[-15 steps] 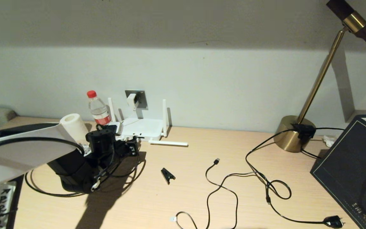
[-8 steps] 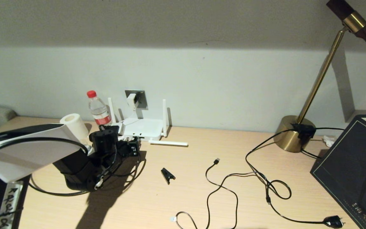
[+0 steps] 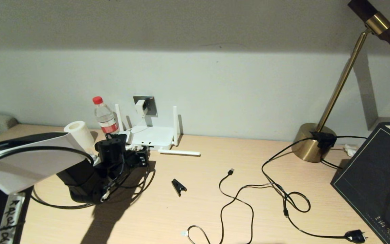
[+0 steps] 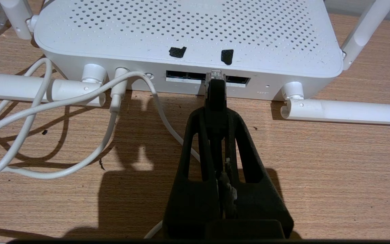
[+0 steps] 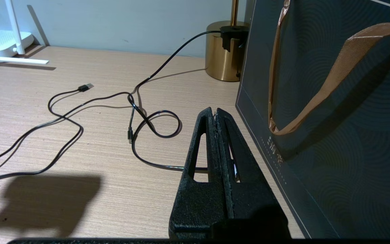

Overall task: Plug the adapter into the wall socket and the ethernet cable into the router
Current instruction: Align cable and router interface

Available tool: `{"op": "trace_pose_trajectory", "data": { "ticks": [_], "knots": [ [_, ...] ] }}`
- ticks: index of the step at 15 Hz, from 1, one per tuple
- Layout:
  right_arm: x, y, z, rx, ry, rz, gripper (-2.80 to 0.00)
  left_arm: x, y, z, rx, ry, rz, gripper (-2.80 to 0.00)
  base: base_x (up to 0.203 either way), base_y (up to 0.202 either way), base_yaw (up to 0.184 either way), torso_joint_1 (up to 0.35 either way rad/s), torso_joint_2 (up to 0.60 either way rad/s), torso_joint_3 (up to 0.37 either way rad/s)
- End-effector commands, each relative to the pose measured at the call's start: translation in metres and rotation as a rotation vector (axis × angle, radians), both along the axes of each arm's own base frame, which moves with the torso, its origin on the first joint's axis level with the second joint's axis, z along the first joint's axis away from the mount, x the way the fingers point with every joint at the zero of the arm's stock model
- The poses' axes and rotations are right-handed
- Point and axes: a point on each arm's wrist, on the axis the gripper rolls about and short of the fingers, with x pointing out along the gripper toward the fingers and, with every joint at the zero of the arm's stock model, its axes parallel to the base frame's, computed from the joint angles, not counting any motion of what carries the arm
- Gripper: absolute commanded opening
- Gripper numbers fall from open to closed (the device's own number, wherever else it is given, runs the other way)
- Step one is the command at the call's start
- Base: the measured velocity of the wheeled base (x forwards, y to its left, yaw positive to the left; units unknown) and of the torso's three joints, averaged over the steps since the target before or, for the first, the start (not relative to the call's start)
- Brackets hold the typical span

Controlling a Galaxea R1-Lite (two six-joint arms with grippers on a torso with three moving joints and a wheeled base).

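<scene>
The white router [image 3: 151, 135] lies flat against the wall with its ports facing me. Above it, the white adapter [image 3: 141, 107] sits in the grey wall socket [image 3: 151, 102]. Its thin white cord [image 4: 115, 98] runs into the router [image 4: 181, 30]. My left gripper [image 4: 215, 117] is shut on the black boot of the ethernet cable [image 4: 215, 96]. The clear plug tip [image 4: 215, 74] is at the row of ports [image 4: 237, 80]; how deep it sits I cannot tell. The cable's slack loops on the desk [image 3: 56, 206] under my left gripper [image 3: 143, 156]. My right gripper [image 5: 215, 112] hangs shut and empty beside a dark bag.
A water bottle [image 3: 104, 117] and a paper roll [image 3: 79, 134] stand left of the router. Two antennas lie flat on the desk. A black clip [image 3: 178, 186], a USB-tipped cable [image 3: 230, 172], a mains plug [image 3: 355, 236], a brass lamp base [image 3: 313, 144] and the dark bag [image 3: 374, 176] lie to the right.
My left arm has shifted slightly forward toward the router with the ethernet plug, then held still. Nothing else has moved.
</scene>
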Motion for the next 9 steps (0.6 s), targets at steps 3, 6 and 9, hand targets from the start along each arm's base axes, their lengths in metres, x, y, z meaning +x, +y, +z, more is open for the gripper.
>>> {"op": "trace_pose_trajectory", "data": {
  "ticks": [3, 6, 9],
  "knots": [
    [0.0028, 0.0, -0.0097, 0.0, 0.034, 0.001, -2.8, 0.0014, 0.0035, -0.0017, -0.004, -0.002, 0.001, -2.8, 0.0, 0.0, 0.0, 0.0, 0.0, 0.0],
    [0.0028, 0.0, -0.0097, 0.0, 0.034, 0.001, -2.8, 0.002, 0.0028, -0.0033, -0.003, 0.0, -0.002, -2.8, 0.0, 0.0, 0.0, 0.0, 0.0, 0.0],
    [0.0028, 0.0, -0.0097, 0.0, 0.034, 0.001, -2.8, 0.0035, 0.0026, -0.0036, -0.003, -0.003, -0.001, -2.8, 0.0, 0.0, 0.0, 0.0, 0.0, 0.0]
  ]
}}
